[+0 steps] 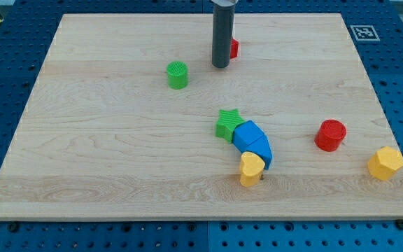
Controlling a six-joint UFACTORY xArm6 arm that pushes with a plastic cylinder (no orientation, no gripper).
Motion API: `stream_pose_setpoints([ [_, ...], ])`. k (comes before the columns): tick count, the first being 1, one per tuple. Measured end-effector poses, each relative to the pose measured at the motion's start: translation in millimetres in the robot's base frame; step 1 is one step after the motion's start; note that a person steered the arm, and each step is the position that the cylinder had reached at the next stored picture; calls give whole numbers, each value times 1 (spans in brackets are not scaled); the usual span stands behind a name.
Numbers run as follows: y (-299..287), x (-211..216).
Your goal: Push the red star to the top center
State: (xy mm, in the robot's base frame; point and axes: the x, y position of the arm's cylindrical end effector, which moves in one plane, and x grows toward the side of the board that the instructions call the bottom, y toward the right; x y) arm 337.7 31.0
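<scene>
Red star [234, 48] peeks out, mostly hidden behind my tip [220, 66].

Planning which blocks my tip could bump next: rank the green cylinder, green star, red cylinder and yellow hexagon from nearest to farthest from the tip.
From my tip:
1. Green cylinder, to the view's left.
2. Green star, below, mid-board.
3. Red cylinder, lower right.
4. Yellow hexagon, far lower right by the edge.

Rod [221, 35] hides most of red block [234, 48]; shape unclear; rod's top cut off.
</scene>
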Motion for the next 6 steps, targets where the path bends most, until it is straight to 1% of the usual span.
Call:
stream_pose_setpoints([
  [1, -1, -26],
  [2, 29, -21],
  [3, 75, -17],
  [4, 89, -17],
  [5, 25, -47],
  [6, 13, -60],
])
